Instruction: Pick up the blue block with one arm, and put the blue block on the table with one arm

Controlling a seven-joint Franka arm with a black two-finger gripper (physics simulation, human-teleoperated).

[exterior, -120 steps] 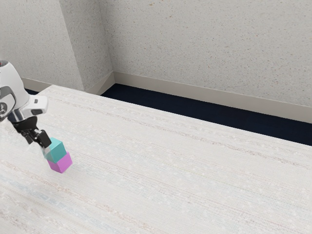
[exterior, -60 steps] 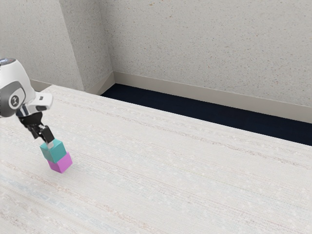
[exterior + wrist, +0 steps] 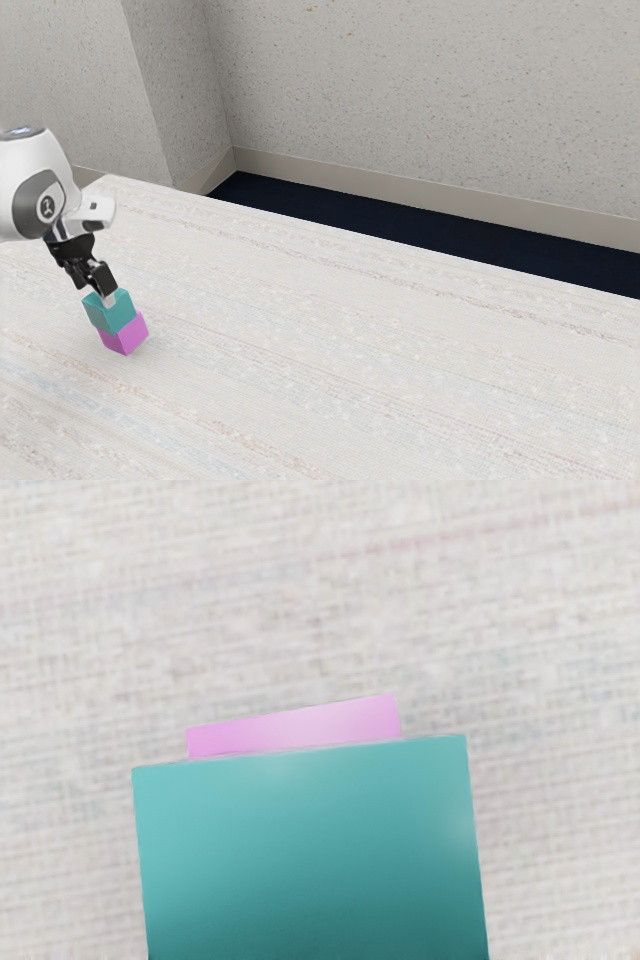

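The black gripper (image 3: pixel 106 296) is at the top of the blue-green block (image 3: pixel 111 315), low at the exterior view's left. That block rests on a pink block (image 3: pixel 125 337), offset from it toward the exterior view's left. In the wrist view the blue-green block (image 3: pixel 310 850) looms large under my hand. A strip of the pink block (image 3: pixel 300 728) peeks out past one edge, slightly turned against it. I cannot tell how the gripper stands on the block.
The pale, streaked table (image 3: pixel 400 360) spreads around the stack toward the exterior view's right. Beyond its far edge lie a dark floor (image 3: pixel 420 248) and speckled grey walls (image 3: pixel 420 90).
My hand rose from beside the blue-green block to its top, then shifted slightly toward the exterior view's right. The blue-green block shifted a little leftward there; the pink one stayed.
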